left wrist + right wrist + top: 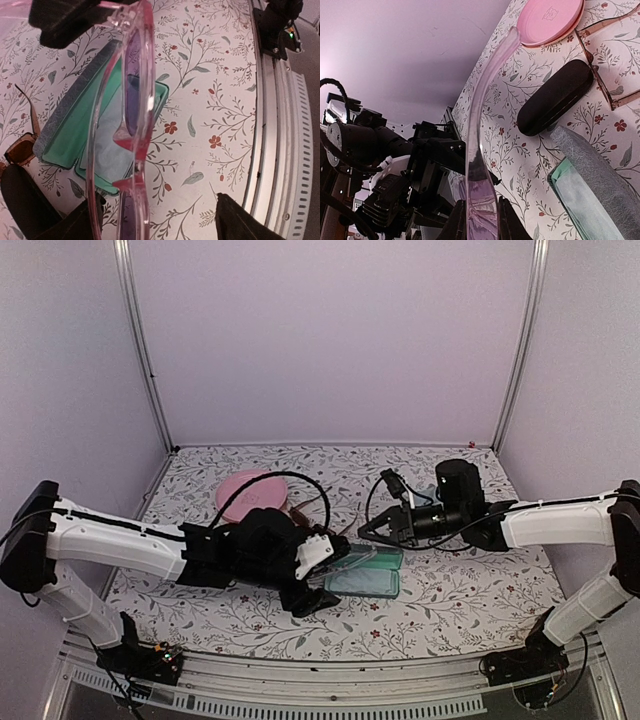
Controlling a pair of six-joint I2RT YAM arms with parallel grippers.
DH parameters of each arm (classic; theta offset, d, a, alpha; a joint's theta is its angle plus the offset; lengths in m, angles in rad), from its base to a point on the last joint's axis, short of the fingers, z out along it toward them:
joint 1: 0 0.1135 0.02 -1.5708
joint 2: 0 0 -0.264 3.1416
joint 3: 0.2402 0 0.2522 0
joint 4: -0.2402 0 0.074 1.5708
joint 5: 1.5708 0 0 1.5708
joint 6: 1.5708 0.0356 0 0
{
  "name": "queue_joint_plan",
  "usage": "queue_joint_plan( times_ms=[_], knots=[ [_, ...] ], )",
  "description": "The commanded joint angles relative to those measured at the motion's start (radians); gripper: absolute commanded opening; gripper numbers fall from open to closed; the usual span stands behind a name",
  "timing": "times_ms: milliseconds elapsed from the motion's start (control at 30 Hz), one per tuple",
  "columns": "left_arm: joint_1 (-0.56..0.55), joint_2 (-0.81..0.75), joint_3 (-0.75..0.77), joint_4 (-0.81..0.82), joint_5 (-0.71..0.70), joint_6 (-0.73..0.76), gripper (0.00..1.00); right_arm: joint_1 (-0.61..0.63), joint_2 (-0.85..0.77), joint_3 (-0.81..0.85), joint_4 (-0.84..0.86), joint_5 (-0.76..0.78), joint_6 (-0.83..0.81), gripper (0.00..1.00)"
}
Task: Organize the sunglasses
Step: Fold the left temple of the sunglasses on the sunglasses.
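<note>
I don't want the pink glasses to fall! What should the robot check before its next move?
1. The right tool pinches the pink glasses by one arm: ok.
2. The left tool has a grip on the frame: not ok; the jaws stand wide apart around it.
3. The case lies open under the glasses: ok.
4. Room inside the case: cannot tell; a pale cloth lies in it.
5. The brown sunglasses are outside the case, off to one side: ok.
</note>
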Motion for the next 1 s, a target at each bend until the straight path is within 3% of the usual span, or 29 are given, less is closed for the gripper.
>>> queue_joint_plan(
  times_ms=[0,233,600,967],
  knots=[
    [-0.01,-0.063,-0.036,0.038,0.003,0.01,0.81,-0.004,-0.007,-0.011,0.021,-0.014,-0.048,0.0],
    [0.043,-0.171,-0.138,0.125,0.092,-0.075,0.99,-0.004,-0.062,-0.039,0.015,-0.049,-0.198,0.0],
    [0.244,-0.217,-0.289,0.464,0.524,-0.427,0.97,0.011,-0.15,-0.055,0.012,-0.08,-0.389,0.0],
    [0.297,-0.106,-0.274,0.634,0.705,-0.552,0.99,0.018,-0.178,-0.041,0.1,-0.093,-0.352,0.0]
  ],
)
